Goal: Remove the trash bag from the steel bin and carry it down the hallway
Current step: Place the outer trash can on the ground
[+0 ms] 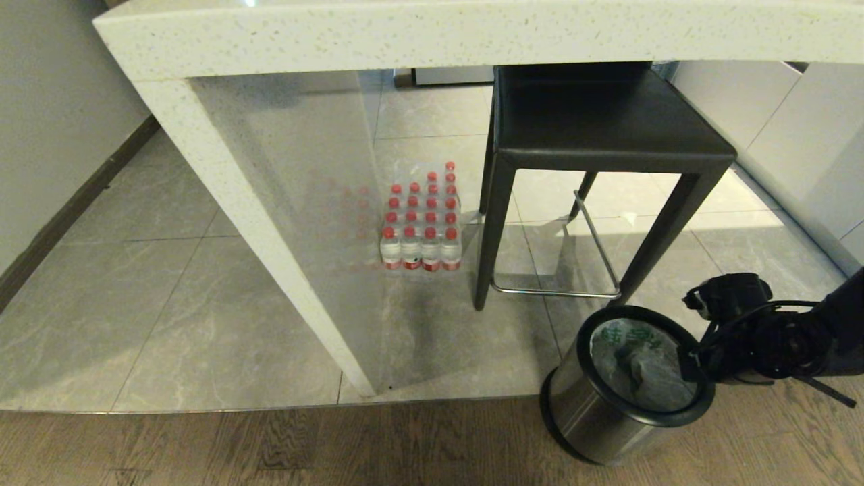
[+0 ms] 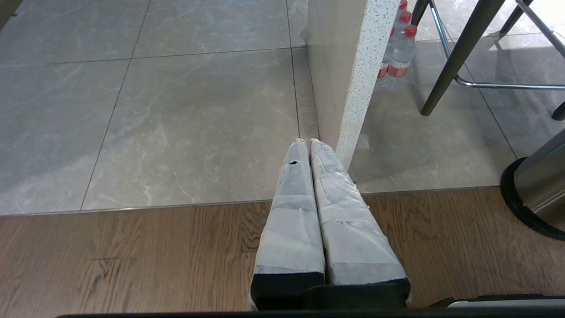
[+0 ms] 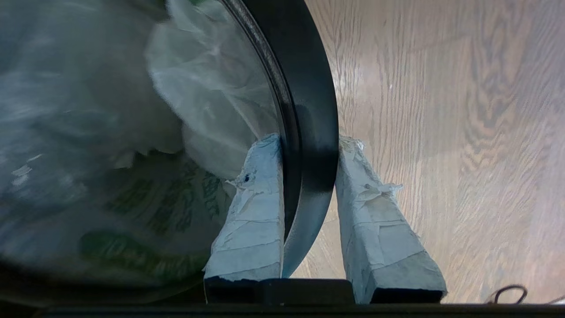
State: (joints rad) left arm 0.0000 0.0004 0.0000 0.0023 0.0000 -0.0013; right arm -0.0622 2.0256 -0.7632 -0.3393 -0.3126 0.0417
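The steel bin [image 1: 594, 412] stands on the wood floor at the lower right, with its black rim ring [image 1: 702, 398] on top. The trash bag [image 1: 638, 358], white with green print, lies crumpled inside it. My right gripper [image 1: 690, 361] reaches in from the right and is shut on the rim ring [image 3: 315, 110]. One taped finger [image 3: 254, 207] is inside against the trash bag [image 3: 207, 101], the other finger [image 3: 375, 212] is outside over the floor. My left gripper [image 2: 309, 141] hangs shut and empty over the floor, left of the steel bin [image 2: 540, 185]. The hallway is out of view.
A speckled stone counter [image 1: 432, 34] with a slab leg [image 1: 250, 223] spans the back. A black stool [image 1: 601, 128] with a chrome footrest stands just behind the bin. A pack of red-capped water bottles [image 1: 422, 226] sits under the counter. White cabinets [image 1: 810, 135] line the right.
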